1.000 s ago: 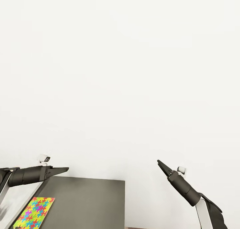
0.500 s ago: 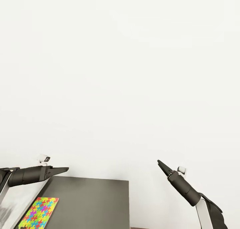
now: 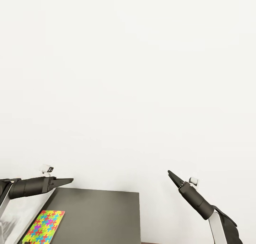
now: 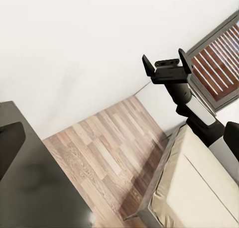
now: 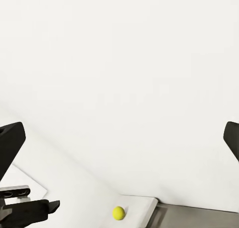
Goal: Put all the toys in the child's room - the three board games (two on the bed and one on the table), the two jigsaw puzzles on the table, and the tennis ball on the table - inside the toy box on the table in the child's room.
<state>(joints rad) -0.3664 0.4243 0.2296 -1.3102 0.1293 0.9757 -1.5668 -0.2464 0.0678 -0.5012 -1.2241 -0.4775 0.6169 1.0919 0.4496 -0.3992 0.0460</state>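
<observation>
Head view: jigsaw puzzle [image 3: 44, 227] lies on the table's [image 3: 99, 215] dark section; it has slid rightward in frame since before, so the camera is turning. Left gripper [image 3: 63, 181] is open, empty. Left wrist view: right gripper [image 4: 168, 63] spread apart, empty, above the bed [image 4: 199, 188]. Right wrist view: tennis ball [image 5: 118, 213] near the desk edge; a careless sweep could roll it off.

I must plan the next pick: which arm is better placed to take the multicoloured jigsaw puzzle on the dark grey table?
Probably the left. The left pincer hangs over the dark grey table near the multicoloured jigsaw puzzle; the right pincer is off the table's right side.
</observation>
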